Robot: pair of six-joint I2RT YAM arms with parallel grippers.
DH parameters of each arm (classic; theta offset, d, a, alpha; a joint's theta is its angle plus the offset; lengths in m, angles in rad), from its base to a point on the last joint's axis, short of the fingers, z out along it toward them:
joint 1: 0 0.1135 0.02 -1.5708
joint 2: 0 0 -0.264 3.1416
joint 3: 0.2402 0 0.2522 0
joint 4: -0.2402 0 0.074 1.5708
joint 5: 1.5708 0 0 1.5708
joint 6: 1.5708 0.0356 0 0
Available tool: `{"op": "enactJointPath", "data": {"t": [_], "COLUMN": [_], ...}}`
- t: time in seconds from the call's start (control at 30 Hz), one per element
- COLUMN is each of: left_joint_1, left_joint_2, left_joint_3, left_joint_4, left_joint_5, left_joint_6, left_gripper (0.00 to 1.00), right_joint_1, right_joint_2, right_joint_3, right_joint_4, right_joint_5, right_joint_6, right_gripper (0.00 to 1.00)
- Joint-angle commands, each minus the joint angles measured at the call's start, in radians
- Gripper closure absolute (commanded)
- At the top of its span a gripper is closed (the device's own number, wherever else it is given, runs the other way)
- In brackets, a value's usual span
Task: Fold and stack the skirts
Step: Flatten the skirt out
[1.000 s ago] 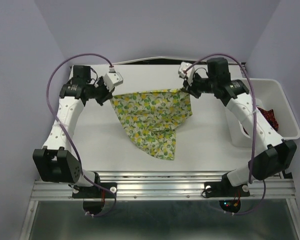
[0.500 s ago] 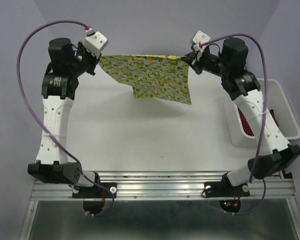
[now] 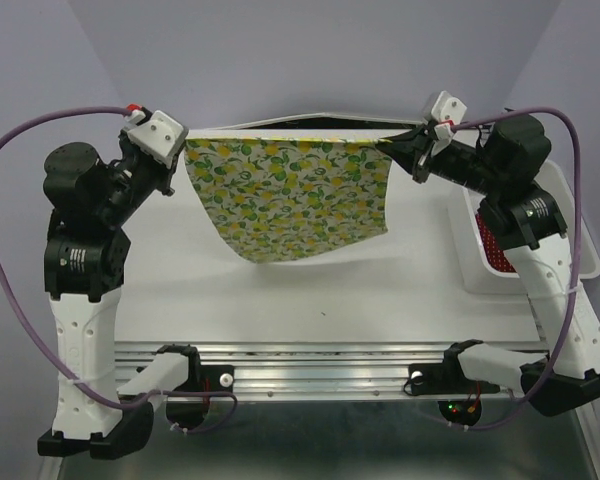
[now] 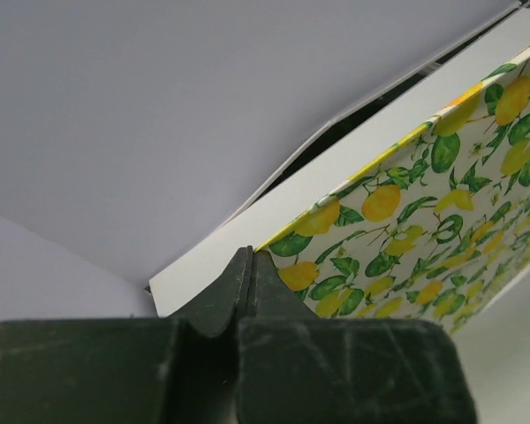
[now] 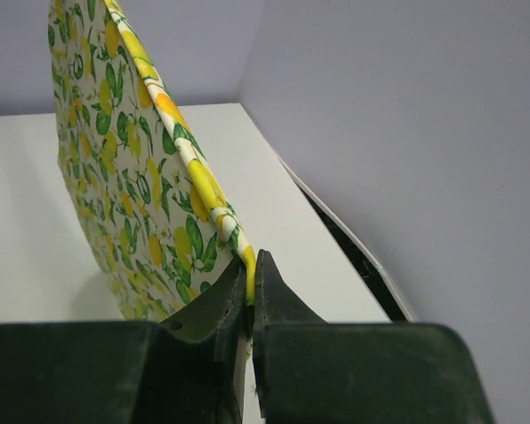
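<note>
- Left gripper [image 3: 184,152] is pinched fully closed on one top corner of the lemon skirt [image 3: 290,195]. The right gripper [image 3: 393,145] is clamped the same way on the opposite top corner. Both wrist views show the fingers pressed together with only the hem between them.
- Between the two grippers the skirt's top edge is drawn into a nearly straight line, high above the table [image 3: 280,300] and toward its far side. The rest hangs as a flat sheet with a slanting lower edge that dips lower toward the left arm. As far as I can judge, it hangs free of the surface.
- It looks like thin, light cotton, soft and with no stiffness of its own, so it will probably sag or swing wherever it isn't held taut. The rolled hem at the corners seems the best purchase, being thicker than a single layer and less likely to slip out.
- To fold it, I'd expect it needs lowering so the bottom edge lands first and the cloth lays out flat.
- Off to the right, the red skirt [image 3: 498,250] lies bunched in the white bin [image 3: 570,215], not yet taken up.
</note>
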Motion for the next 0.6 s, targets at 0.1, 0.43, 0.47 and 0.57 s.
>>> {"op": "enactJointPath", "data": {"t": [0.1,0.43,0.47,0.57], "left_joint_1": [0.020,-0.026,-0.032,-0.032], "left_joint_2": [-0.011,0.236,0.270,0.400], "left_joint_3": [0.008,-0.206,-0.219,-0.259], "left_joint_4": [0.005,0.181,0.218,0.297], "left_joint_5": [-0.052,-0.135,-0.150,-0.172], "left_joint_6": [-0.014,0.022,0.027,0.032], "left_gripper": [1.00,1.00,1.00,1.00], "right_joint_1": [-0.016,-0.025,-0.026,-0.050], "right_joint_2": [-0.030,0.270,0.305,0.451], "right_joint_3": [-0.054,-0.238,-0.235,-0.201], "right_joint_4": [-0.008,0.166,0.193,0.241], "right_joint_5": [0.039,0.171,0.186,0.209], "right_joint_6": [0.059,0.067,0.082,0.118], "right_gripper": [0.99,0.99,0.99,0.99]}}
